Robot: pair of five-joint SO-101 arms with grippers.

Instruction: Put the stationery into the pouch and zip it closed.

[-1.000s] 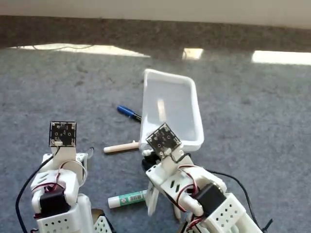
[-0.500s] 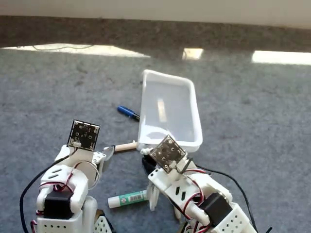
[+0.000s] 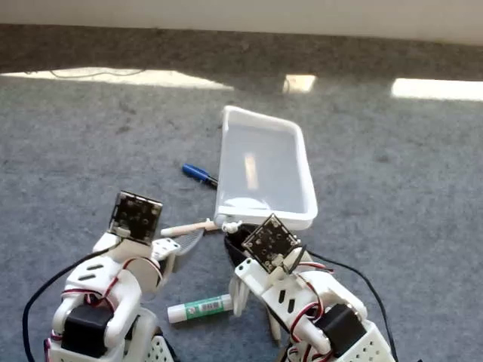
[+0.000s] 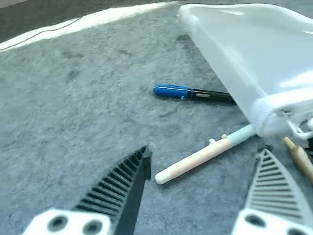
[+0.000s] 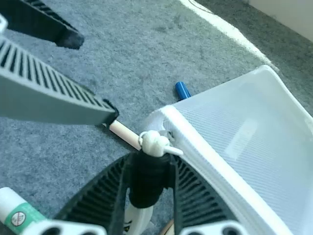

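The main risk sits with the left gripper (image 4: 204,154): its fingers are spread wide and empty, straddling the cream pen (image 4: 195,158), which lies on the carpet (image 3: 392,196) just beside the pouch's near corner. The pen lies slantwise across the gap, so a careless closing could roll it away or tip it up rather than pinch it, and a finger coming down near the pouch (image 3: 281,154) could snag its edge. The right gripper (image 5: 150,164) has its fingers clamped on the black zip pull (image 5: 149,181) at that same corner; if it tugs while the pouch lies loose, the whole pouch is likely to slide instead of holding its mouth open, and the two grippers, working close together there, could knock each other. The blue pen (image 4: 190,93) lies against the pouch's long side and the glue stick (image 3: 200,308) well short of the pouch, both still outside it. Compared with a second ago, the left arm has swung in from farther off towards the pouch's corner, and the right arm has stayed almost where it was.
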